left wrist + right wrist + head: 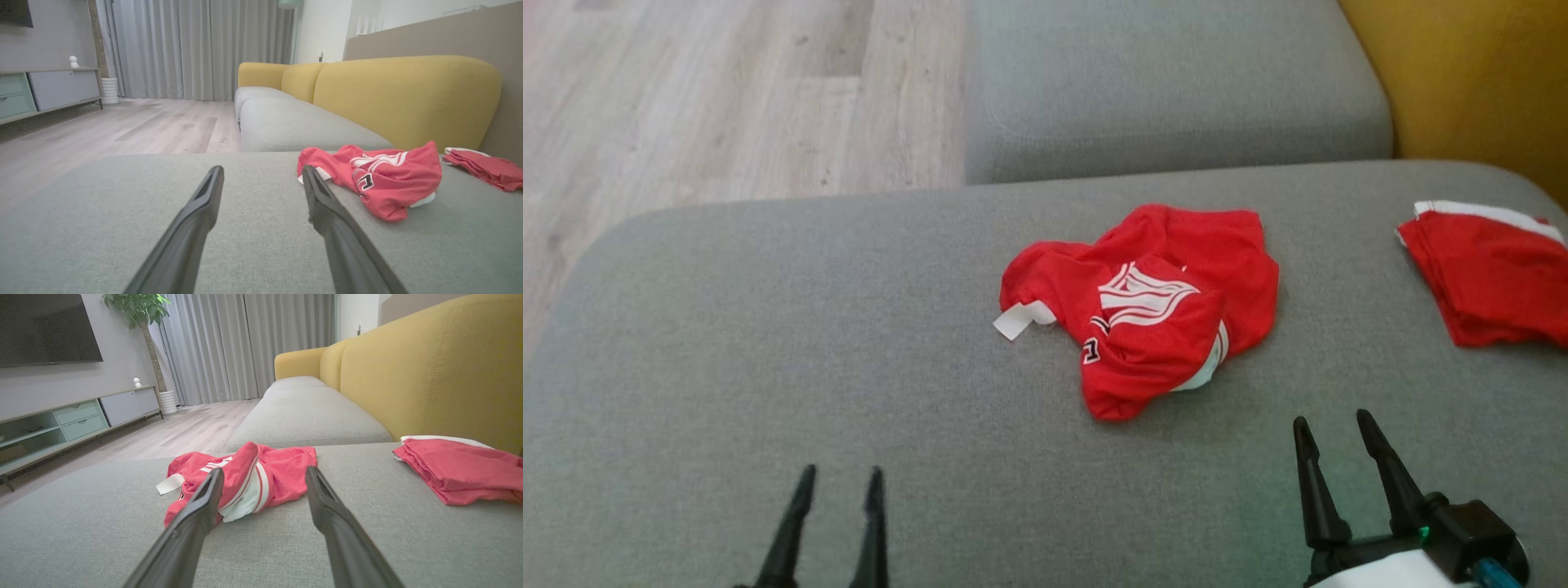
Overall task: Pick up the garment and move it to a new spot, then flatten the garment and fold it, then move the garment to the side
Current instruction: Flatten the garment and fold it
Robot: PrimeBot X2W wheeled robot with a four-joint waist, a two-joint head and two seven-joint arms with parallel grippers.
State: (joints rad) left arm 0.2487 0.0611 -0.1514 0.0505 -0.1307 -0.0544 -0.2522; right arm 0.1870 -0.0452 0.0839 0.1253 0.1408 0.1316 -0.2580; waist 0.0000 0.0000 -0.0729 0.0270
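A red garment [1147,306] with a white emblem and a white tag lies crumpled near the middle of the grey sofa seat [768,343]. It also lies right of centre in the left wrist view [380,175] and just beyond the fingers in the right wrist view [245,479]. My left gripper [841,474] stands open at the lower left, well short of the garment and apart from it. My right gripper [1331,420] stands open at the lower right, a little nearer than the garment's right side, holding nothing.
A folded red cloth [1494,273] with a white edge lies at the seat's right side. A second grey cushion [1168,82] sits beyond, the yellow backrest [1470,73] to the right. Wooden floor [727,98] lies past the seat's left edge.
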